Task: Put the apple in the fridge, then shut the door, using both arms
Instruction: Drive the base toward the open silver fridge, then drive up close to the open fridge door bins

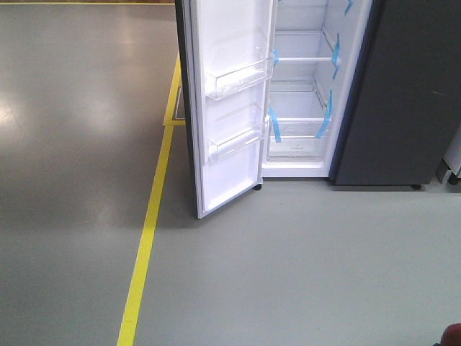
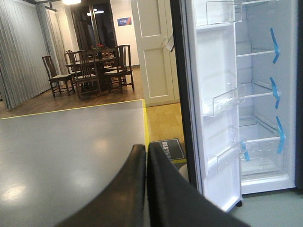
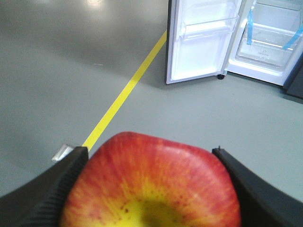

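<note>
The right pincer (image 3: 150,165) is shut tight on the apple (image 3: 151,189), with one black finger on each side. The apple is red with a yellow middle. It is up above the floor, well away from the fridge. The left pincer (image 2: 146,163) is closed, its two black fingers pressed together with nothing between them.

Under both is a smooth grey floor (image 1: 72,144) that shines in the light. A yellow line (image 1: 148,238) runs along it up to the fridge (image 1: 302,43). The door (image 1: 230,137) is wide open and shows its white back and clear bins (image 1: 238,79). Inside, the fridge is white, with glass shelves (image 1: 299,59) and bits of blue tape (image 1: 275,131).

Far off to the left, the floor turns to brown wood. Dark chairs (image 2: 122,64) stand round a table (image 2: 92,61) there, near a long grey curtain (image 2: 21,52).
</note>
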You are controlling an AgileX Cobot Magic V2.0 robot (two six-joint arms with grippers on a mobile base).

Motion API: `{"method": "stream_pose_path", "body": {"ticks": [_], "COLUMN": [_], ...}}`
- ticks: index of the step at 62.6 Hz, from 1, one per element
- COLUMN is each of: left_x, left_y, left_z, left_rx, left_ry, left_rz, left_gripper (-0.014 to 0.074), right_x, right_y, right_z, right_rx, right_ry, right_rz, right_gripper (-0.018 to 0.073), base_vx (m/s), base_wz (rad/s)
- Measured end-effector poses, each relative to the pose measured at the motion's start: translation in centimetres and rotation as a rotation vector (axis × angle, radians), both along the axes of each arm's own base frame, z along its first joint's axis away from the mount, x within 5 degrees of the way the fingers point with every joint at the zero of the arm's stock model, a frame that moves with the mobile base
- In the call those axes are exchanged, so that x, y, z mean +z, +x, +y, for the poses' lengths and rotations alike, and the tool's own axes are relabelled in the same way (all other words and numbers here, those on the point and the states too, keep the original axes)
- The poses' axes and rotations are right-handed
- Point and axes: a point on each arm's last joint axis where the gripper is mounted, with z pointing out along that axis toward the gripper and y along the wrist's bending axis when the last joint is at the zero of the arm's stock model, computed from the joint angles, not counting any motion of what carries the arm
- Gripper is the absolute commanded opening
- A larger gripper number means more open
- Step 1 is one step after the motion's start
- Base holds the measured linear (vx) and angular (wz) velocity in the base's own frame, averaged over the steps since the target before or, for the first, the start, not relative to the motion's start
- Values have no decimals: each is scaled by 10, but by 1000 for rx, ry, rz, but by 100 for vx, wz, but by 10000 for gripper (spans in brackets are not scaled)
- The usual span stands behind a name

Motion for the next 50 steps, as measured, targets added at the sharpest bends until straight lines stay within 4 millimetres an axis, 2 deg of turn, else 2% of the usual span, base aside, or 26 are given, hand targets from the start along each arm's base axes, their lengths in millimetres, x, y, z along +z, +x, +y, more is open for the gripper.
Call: {"method": "stream_pose_path", "body": {"ticks": [50], "left_x": [0], "left_y": [0], "left_z": [0], "left_rx": [0], "left_ry": [0], "left_rz": [0], "left_gripper": [-6], "right_x": [0], "right_y": [0], "right_z": [0], "right_rx": [0], "right_ry": [0], "right_rz": [0], "right_gripper": [356], "base_vx": [20], "base_wz": [2]}}
